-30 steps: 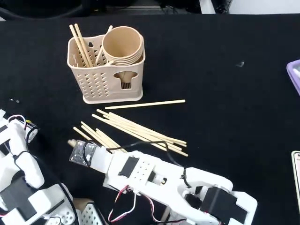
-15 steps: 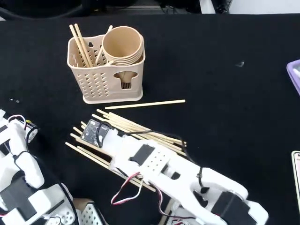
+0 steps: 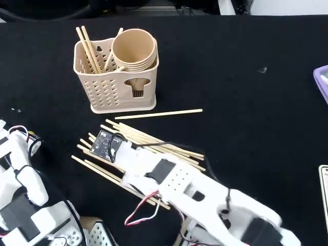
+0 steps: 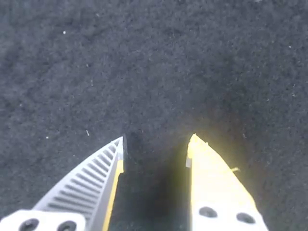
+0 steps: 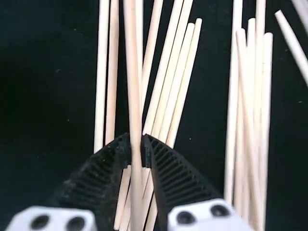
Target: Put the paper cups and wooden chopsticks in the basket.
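A beige perforated basket [image 3: 115, 89] stands at the back left with stacked paper cups [image 3: 134, 48] and a few wooden chopsticks [image 3: 88, 47] upright in it. Several loose chopsticks [image 3: 169, 148] lie fanned on the black cloth in front of it, and one chopstick [image 3: 159, 114] lies alone nearer the basket. My right arm [image 3: 174, 182] stretches over this pile. My right gripper [image 5: 137, 140] is shut on one chopstick [image 5: 131, 72], with the others lying beneath and beside it. My left gripper [image 4: 155, 144] hangs open above bare cloth, nothing between its fingers.
My left arm [image 3: 20, 205] sits folded at the front left corner. A purple object [image 3: 322, 82] and a card edge [image 3: 324, 184] show at the right border. Two more chopsticks [image 3: 102, 171] lie slanted in front of the pile.
My right arm has swung from the front left up over the chopstick pile, toward the basket. The front chopsticks have shifted. The left arm has stayed put.
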Controlling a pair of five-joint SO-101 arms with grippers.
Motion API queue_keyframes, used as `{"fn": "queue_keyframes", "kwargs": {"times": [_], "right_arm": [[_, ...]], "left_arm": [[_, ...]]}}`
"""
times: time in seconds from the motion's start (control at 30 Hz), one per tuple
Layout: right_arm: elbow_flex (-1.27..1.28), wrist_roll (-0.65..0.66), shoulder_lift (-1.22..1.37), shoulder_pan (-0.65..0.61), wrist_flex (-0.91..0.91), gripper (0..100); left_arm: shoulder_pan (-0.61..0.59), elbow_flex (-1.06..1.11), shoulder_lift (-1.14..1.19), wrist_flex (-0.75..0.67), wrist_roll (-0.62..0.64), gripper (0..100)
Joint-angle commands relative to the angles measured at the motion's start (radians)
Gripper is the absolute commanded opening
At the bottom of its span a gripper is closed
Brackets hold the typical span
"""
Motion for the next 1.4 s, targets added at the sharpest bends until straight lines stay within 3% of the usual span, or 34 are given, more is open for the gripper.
{"fn": "queue_keyframes", "kwargs": {"times": [0.0, 0.1, 0.33, 0.5, 0.77, 1.17, 1.37], "right_arm": [[-0.105, -0.038, -0.199, 0.040, 0.120, 1.1], [-0.137, -0.044, -0.375, 0.092, 0.068, 1.1], [-0.142, -0.094, -0.556, 0.143, -0.298, 1.1], [-0.136, -0.245, -0.506, 0.172, -0.595, 1.1], [-0.194, -0.269, -0.225, 0.269, -1.092, 1.1], [-0.740, -0.269, 0.332, 0.279, -1.123, 1.1], [-0.889, -0.269, 0.542, 0.295, -1.123, 1.1]], "left_arm": [[-0.010, -0.056, -0.005, 0.006, 0.006, 22], [-0.010, -0.056, -0.005, 0.006, 0.008, 22], [-0.008, -0.053, 0.003, 0.008, 0.009, 22], [-0.001, -0.028, -0.003, 0.006, 0.009, 22], [-0.001, -0.021, -0.002, 0.005, 0.009, 22], [0.001, -0.018, 0.003, 0.008, 0.009, 22], [0.031, -0.002, -0.005, 0.006, 0.005, 22]]}}
